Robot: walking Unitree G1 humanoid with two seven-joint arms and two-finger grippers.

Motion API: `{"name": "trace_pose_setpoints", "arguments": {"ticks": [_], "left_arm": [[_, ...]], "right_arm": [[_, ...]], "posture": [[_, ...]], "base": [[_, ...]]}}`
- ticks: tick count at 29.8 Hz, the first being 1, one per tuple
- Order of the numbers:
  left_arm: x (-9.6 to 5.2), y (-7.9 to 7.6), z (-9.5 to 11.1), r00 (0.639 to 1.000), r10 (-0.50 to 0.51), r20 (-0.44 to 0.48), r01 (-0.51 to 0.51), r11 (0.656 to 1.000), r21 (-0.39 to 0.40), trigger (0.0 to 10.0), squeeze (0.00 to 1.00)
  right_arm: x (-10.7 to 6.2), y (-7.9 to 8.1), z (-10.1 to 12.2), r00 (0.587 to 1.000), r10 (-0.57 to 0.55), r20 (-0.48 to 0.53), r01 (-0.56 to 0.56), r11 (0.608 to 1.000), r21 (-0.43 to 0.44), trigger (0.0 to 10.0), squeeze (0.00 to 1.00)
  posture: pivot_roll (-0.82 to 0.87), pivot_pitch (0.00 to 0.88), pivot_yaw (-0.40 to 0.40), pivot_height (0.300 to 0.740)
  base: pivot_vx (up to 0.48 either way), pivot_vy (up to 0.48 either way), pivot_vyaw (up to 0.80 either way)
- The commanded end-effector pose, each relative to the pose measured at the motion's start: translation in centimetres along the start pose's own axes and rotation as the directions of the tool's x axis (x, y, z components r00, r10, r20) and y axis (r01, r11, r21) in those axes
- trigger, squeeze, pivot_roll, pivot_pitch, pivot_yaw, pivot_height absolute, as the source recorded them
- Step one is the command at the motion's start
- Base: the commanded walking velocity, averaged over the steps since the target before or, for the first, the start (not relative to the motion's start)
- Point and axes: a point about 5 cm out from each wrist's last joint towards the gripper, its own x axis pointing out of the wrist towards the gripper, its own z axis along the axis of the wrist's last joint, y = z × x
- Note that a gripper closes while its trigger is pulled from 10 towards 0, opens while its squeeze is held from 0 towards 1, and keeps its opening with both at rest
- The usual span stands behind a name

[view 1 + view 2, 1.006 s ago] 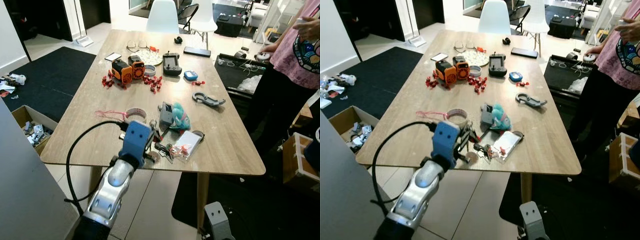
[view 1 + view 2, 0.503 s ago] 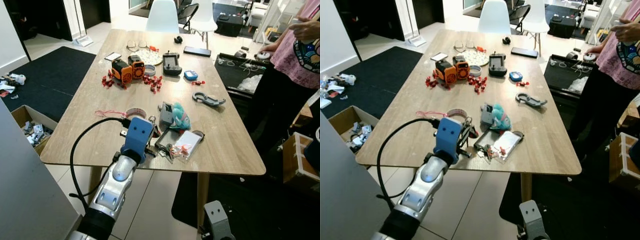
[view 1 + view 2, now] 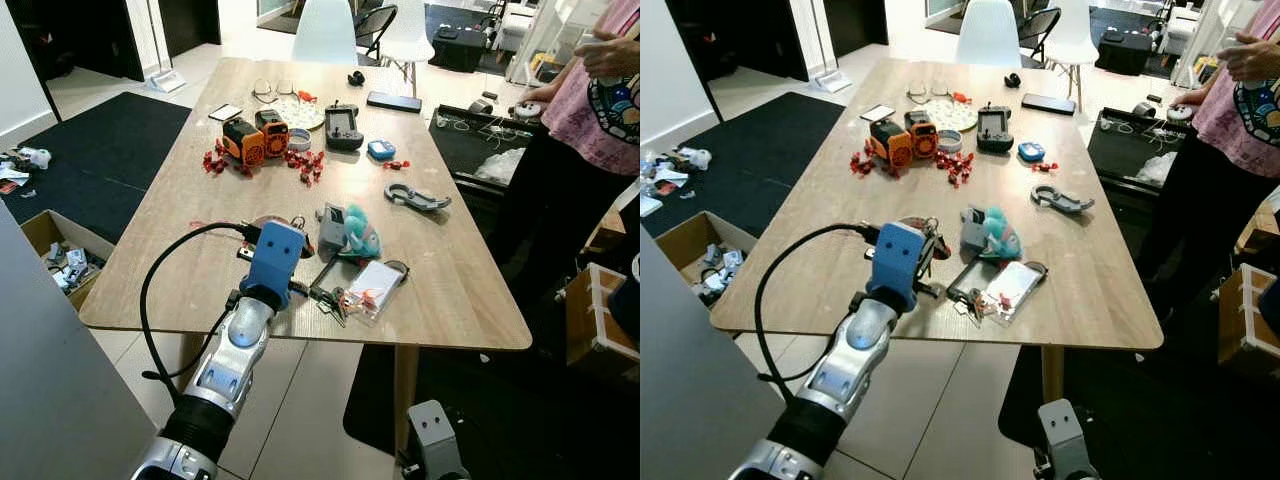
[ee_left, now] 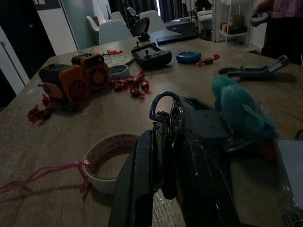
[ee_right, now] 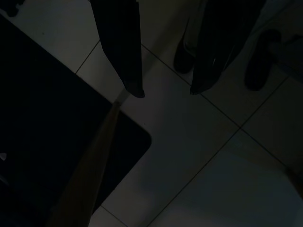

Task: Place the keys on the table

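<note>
While the left gripper (image 4: 173, 156) hangs just above the table (image 3: 190, 215) near its front edge, its two black fingers (image 4: 137, 179) are clamped on the keys (image 4: 165, 116), with the metal key ring standing up between the fingertips. The keys are therefore off the surface and in the grasp, not yet set down.

Just beyond the fingers lies a roll of tape (image 4: 111, 158) with a pink string (image 4: 42, 172) trailing from it toward the table's left edge. To the other side sit a grey box (image 3: 331, 228) and a teal plush toy (image 4: 241, 111); nearer the front edge is a clear packet (image 3: 375, 287) beside some small loose items. Toward the far end stand two orange devices (image 3: 255, 137), scattered red pieces (image 3: 305, 165) and a black controller (image 3: 343, 125). A person (image 3: 600, 95) stands by the right edge.

The right gripper (image 5: 163, 92) hangs idle over the tiled floor (image 5: 213, 156), fingers apart and empty.

Assessment: carry is complete; lowering onto a bare patch of wood, release and withdrawal remain.
</note>
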Motion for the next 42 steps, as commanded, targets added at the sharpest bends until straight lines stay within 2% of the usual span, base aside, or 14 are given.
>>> {"name": "trace_pose_setpoints", "arguments": {"ticks": [1, 2, 3, 4, 5, 7, 9, 10, 11, 12, 20, 28, 41, 42], "left_arm": [[0.1, -0.8, 0.2, 1.0, -0.024, 0.02, 0.024, 1.0, -0.005, 10.0, 0.0], [0.1, -0.8, 0.2, 1.0, -0.024, 0.02, 0.024, 1.0, -0.005, 10.0, 0.0], [0.1, -0.8, 0.2, 0.999, -0.026, 0.021, 0.026, 1.0, -0.005, 10.0, 0.26], [0.1, -0.8, 0.2, 0.999, -0.026, 0.021, 0.026, 1.0, -0.005, 10.0, 0.26], [0.0, -0.8, 0.1, 0.999, -0.026, 0.023, 0.026, 1.0, -0.008, 10.0, 0.92], [0.0, -0.6, 0.1, 0.999, -0.017, 0.03, 0.017, 1.0, -0.012, 10.0, 1.0], [0.0, -0.5, 0.2, 0.999, -0.005, 0.036, 0.005, 1.0, -0.014, 10.0, 1.0], [0.1, -0.4, 0.3, 0.999, 0.008, 0.046, -0.007, 1.0, -0.023, 10.0, 0.4], [0.1, -0.4, 0.3, 0.999, 0.008, 0.046, -0.007, 1.0, -0.023, 10.0, 0.4], [0.2, -0.3, 0.3, 0.998, 0.015, 0.053, -0.014, 0.999, -0.031, 10.0, 0.0], [-0.2, -0.2, 1.2, 0.994, -0.009, 0.113, 0.017, 0.997, -0.078, 10.0, 0.0], [-2.9, -0.5, 0.6, 0.967, -0.193, 0.169, 0.224, 0.955, -0.192, 10.0, 0.0], [-5.3, -1.9, -1.2, 0.955, -0.278, 0.103, 0.29, 0.948, -0.133, 10.0, 0.0], [-6.4, -2.1, -2.0, 0.943, -0.316, 0.104, 0.329, 0.934, -0.14, 10.0, 0.0]], "right_arm": [[-0.2, 0.0, -0.3, 1.0, -0.007, -0.005, 0.007, 1.0, 0.012, 10.0, 0.0], [-0.2, 0.0, -0.3, 1.0, -0.007, -0.005, 0.007, 1.0, 0.012, 10.0, 0.0], [-0.2, 0.0, -0.4, 1.0, -0.007, -0.006, 0.007, 1.0, 0.012, 10.0, 0.0], [-0.2, 0.0, -0.4, 1.0, -0.007, -0.006, 0.007, 1.0, 0.012, 10.0, 0.0], [-0.2, -0.1, -0.4, 1.0, -0.007, -0.007, 0.007, 1.0, 0.012, 10.0, 0.0], [-0.2, -0.1, -0.4, 1.0, -0.007, -0.009, 0.007, 1.0, 0.011, 10.0, 0.0], [-0.2, -0.1, -0.4, 1.0, -0.007, -0.01, 0.007, 1.0, 0.011, 10.0, 0.0], [-0.2, -0.1, -0.4, 1.0, -0.007, -0.01, 0.007, 1.0, 0.01, 10.0, 0.0], [-0.2, -0.1, -0.4, 1.0, -0.007, -0.01, 0.007, 1.0, 0.01, 10.0, 0.0], [-0.2, -0.1, -0.5, 1.0, -0.007, -0.01, 0.008, 1.0, 0.01, 10.0, 0.0], [-0.3, -0.1, -0.7, 1.0, -0.01, -0.018, 0.01, 1.0, 0.012, 10.0, 0.0], [-0.3, -0.3, -0.6, 1.0, -0.011, -0.015, 0.011, 1.0, 0.008, 10.0, 0.0], [-0.1, -0.5, 0.5, 0.999, 0.025, 0.039, -0.024, 0.999, -0.027, 10.0, 0.0], [-0.2, -0.7, 0.4, 0.999, 0.016, 0.046, -0.015, 1.0, -0.015, 10.0, 0.0]], "posture": [[0.03, 0.089, -0.031, 0.74], [0.03, 0.089, -0.031, 0.74], [0.03, 0.09, -0.032, 0.74], [0.03, 0.09, -0.032, 0.74], [0.03, 0.09, -0.035, 0.74], [0.03, 0.091, -0.035, 0.74], [0.03, 0.091, -0.036, 0.74], [0.03, 0.091, -0.036, 0.74], [0.03, 0.091, -0.036, 0.74], [0.03, 0.09, -0.035, 0.74], [0.02, 0.08, -0.037, 0.74], [0.03, 0.072, -0.053, 0.74], [0.03, 0.07, -0.069, 0.74], [0.03, 0.065, -0.065, 0.74]], "base": [[0.0, 0.0, 0.0], [0.0, 0.0, 0.0], [0.0, 0.0, 0.0], [0.0, 0.0, 0.0], [0.0, 0.0, 0.0], [0.0, 0.0, 0.0], [0.0, 0.0, 0.0], [0.0, 0.0, 0.0], [0.0, 0.0, 0.0], [0.0, 0.0, 0.0], [0.0, 0.0, 0.0], [0.0, 0.0, 0.0], [0.0, 0.0, 0.0], [0.0, 0.0, 0.0]]}}
